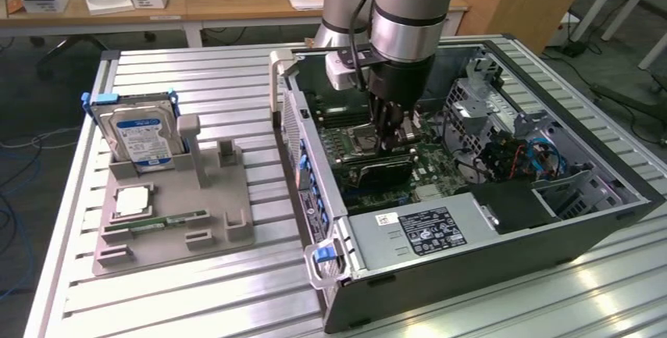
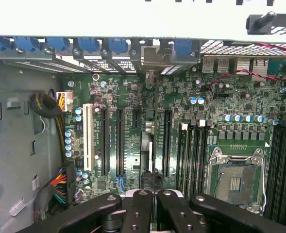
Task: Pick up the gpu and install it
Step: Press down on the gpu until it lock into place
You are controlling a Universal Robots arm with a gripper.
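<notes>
- One robot arm, with one hand lowered inside the case.
- One open computer case on the bench.
- One motherboard in the case, with one empty processor socket.
- One gpu, edge-on beneath the hand.
- One grey parts tray beside the case.
- One blue-labelled hard drive upright in the tray.
- One green memory stick standing on its long edge in the tray.
- One small square chip on the tray, possibly a processor.
- Six blue slot clips along the case's edge, though the count may be off.
</notes>
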